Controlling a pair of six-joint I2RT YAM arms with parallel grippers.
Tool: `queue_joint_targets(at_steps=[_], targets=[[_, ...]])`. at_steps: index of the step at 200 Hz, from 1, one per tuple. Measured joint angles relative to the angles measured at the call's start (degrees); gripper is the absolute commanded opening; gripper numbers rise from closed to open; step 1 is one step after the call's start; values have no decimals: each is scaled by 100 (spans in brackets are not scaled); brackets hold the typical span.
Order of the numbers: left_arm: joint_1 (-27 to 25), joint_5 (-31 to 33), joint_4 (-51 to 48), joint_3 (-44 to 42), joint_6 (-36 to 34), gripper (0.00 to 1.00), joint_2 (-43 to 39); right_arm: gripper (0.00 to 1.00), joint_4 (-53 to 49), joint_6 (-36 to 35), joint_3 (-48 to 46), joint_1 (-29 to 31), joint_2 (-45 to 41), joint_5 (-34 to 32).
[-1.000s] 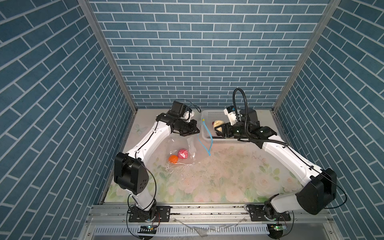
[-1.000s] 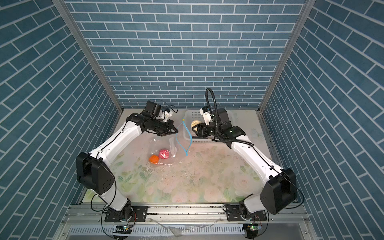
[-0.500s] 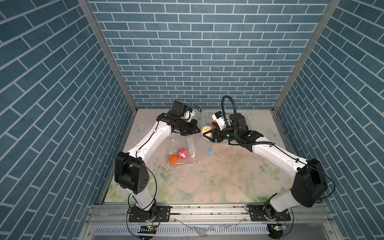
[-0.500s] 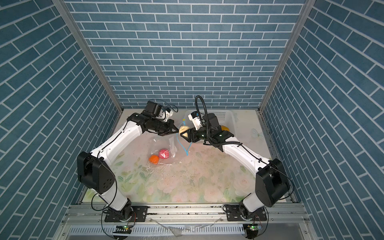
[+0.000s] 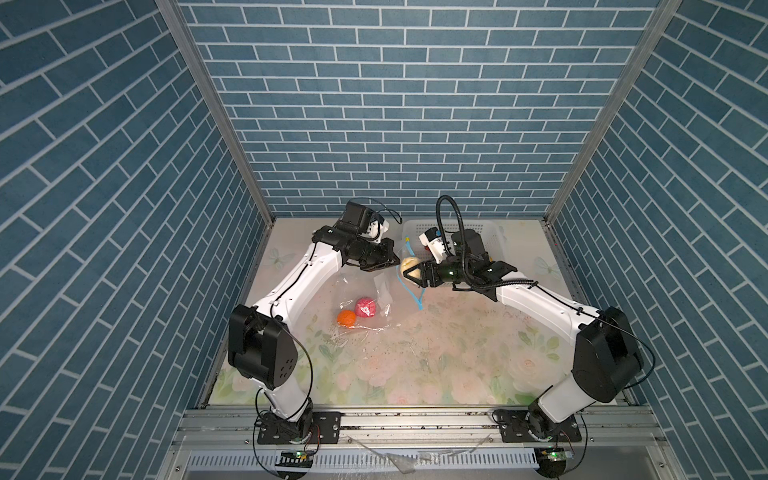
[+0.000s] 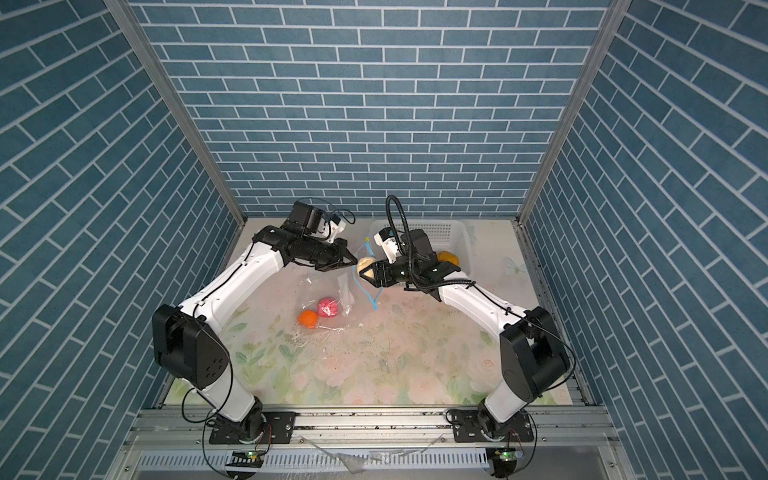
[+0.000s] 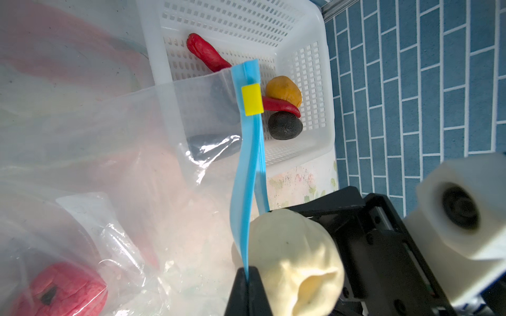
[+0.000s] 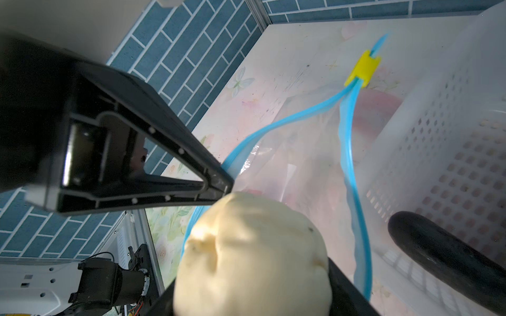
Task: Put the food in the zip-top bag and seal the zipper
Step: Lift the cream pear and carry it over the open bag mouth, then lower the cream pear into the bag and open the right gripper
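One orange ball (image 5: 347, 318) and a pink ball (image 5: 365, 307) lie in the bag (image 7: 123, 131); left fingers (image 7: 236, 298) pinch its zipper (image 7: 247, 164), likely the surest hold on limp, slippery film, while right fingers (image 8: 345, 303) clamp the soft, light lump (image 7: 295, 260) at the bag's mouth.

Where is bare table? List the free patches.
Free: the floral tabletop in front, between both arm bases and the clear plastic bag. Crowded: the back middle, where the left hand pinches the light blue zipper strip and the right hand holds the cream lump beside the white perforated basket.
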State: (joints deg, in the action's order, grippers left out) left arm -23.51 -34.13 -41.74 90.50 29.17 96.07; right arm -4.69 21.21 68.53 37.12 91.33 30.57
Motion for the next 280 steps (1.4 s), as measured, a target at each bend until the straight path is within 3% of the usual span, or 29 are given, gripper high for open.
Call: queue_joint_targets(at_steps=[138,280], targets=[[-4,0,4,-118,-2,0,-260,58,-94,-55,-24,15,192,-87],[-4,-2,7,-144,-2,0,-264,76,-302,-131,-24,76,258,-208]])
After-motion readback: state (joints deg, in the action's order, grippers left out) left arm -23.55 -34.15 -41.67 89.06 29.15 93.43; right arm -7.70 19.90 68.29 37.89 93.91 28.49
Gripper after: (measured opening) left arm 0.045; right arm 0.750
